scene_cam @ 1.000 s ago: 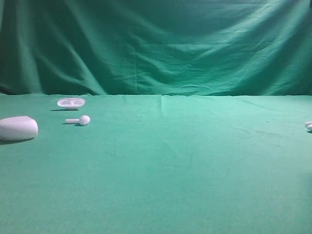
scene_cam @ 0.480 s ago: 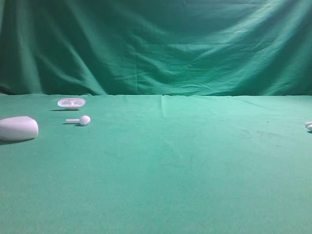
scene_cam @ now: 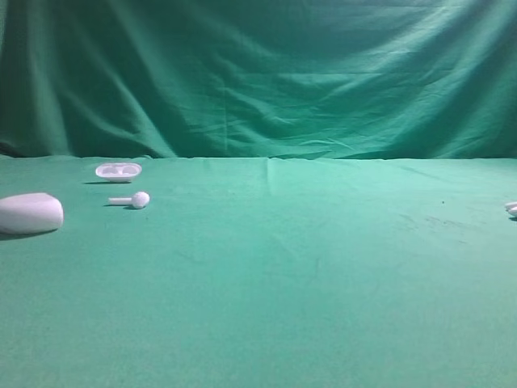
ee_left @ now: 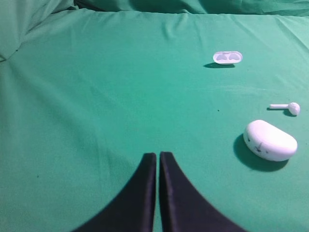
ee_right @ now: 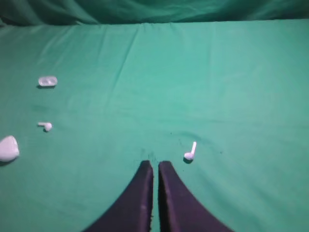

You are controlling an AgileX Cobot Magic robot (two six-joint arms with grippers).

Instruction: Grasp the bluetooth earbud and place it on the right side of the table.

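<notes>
Resting clenched and empty, right gripper (ee_right: 155,166) hangs above table (scene_cam: 323,275); earbud (ee_right: 190,152) lies just right of fingertips, at table's far right edge. Left gripper (ee_left: 158,158) likewise clenched, empty. At left: white case (ee_left: 270,140) near, second earbud (ee_left: 286,107) behind it, oval tray (ee_left: 227,57) farthest.

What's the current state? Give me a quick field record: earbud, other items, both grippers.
earbud: lying on the table, just right of the right gripper tips; at the right edge in the high view
left side items: tray, long-stem earbud, case
left gripper: shut, holding nothing
right gripper: shut, holding nothing
contact with earbud: none
</notes>
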